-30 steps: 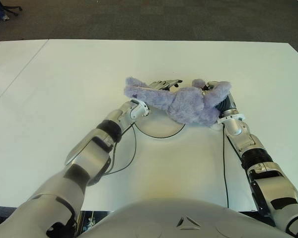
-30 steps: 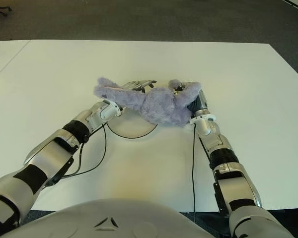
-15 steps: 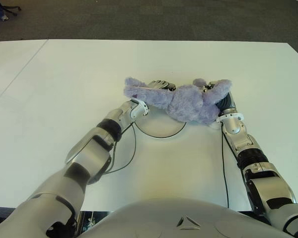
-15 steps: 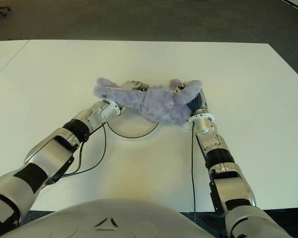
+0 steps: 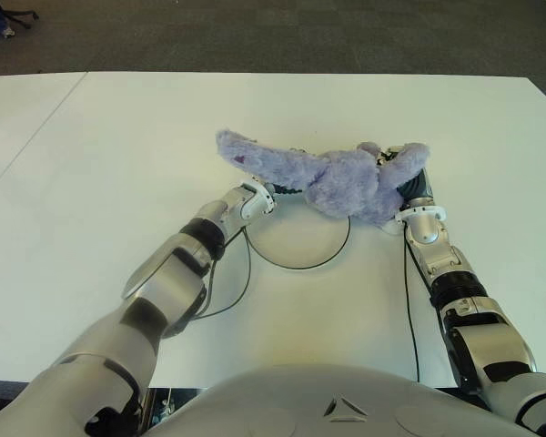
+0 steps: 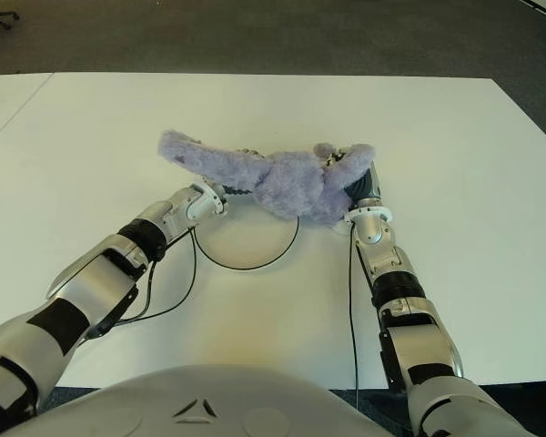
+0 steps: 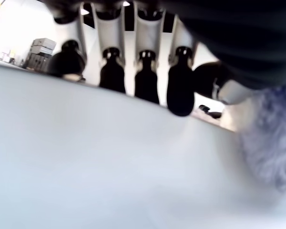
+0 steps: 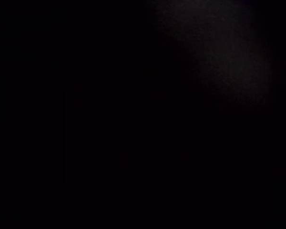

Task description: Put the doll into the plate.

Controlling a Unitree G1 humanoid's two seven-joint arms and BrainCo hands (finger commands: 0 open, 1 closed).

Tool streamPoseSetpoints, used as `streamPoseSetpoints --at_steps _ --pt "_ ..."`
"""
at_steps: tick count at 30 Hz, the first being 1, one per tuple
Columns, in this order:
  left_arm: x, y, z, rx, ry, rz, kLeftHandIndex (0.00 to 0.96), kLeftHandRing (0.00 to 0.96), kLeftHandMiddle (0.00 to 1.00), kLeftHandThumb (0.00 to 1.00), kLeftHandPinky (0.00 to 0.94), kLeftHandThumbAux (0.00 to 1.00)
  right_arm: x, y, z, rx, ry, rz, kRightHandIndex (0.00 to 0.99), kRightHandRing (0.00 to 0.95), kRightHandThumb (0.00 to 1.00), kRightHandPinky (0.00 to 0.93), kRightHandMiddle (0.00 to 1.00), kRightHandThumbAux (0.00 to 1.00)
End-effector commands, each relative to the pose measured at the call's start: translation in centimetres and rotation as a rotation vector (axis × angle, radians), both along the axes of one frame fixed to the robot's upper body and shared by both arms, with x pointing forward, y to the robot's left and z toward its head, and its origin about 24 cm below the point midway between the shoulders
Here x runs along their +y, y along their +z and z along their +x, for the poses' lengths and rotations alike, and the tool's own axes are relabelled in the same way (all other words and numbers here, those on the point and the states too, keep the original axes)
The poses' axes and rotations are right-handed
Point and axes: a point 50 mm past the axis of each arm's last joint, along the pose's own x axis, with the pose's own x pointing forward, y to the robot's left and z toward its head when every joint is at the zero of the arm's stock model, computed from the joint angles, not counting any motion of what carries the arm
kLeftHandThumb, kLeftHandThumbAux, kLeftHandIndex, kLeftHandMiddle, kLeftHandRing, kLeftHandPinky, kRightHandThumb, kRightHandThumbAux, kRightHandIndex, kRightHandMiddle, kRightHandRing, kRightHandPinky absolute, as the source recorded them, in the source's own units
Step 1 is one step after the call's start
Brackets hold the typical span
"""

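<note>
Eye view: doll shifted left over plate; both hands' grip unclear.

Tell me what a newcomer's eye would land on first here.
The fuzzy purple doll stands out first, stretched across the far rim of the round white plate at mid-table. The right hand is under the doll's right end. The left hand reaches under the doll's left part, fingers curled.
</note>
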Motion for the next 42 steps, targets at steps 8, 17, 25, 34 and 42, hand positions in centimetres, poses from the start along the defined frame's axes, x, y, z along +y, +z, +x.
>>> streamPoseSetpoints --at_steps 8,17,25,34,42 --pt "0.2 -1.4 -1.1 0.041 -0.077 0.037 0.794 0.879 0.901 0.643 0.878 0.668 0.2 0.1 0.2 0.004 0.022 -0.02 0.724 0.862 0.739 0.88 0.859 0.682" --pt "0.2 -0.8 -0.7 0.023 -0.055 0.013 0.804 0.87 0.901 0.635 0.863 0.679 -0.1 0.4 0.5 0.01 0.007 0.015 0.711 0.843 0.738 0.848 0.844 0.678" --pt "0.2 -0.8 -0.4 0.097 -0.023 -0.057 0.729 0.83 0.838 0.692 0.813 0.659 -0.3 1.2 1.0 -0.005 -0.017 0.036 0.701 0.837 0.731 0.843 0.835 0.687" --pt "-0.4 -0.2 -0.1 0.087 -0.008 -0.097 0.708 0.829 0.826 0.711 0.827 0.645 -0.5 3.1 2.2 -0.053 -0.009 0.032 0.702 0.838 0.709 0.847 0.833 0.691" --pt "-0.9 0.4 0.3 0.063 0.008 -0.113 0.713 0.83 0.829 0.715 0.836 0.644 -0.3 4.9 2.9 -0.097 0.009 0.015 0.709 0.84 0.684 0.853 0.837 0.689"
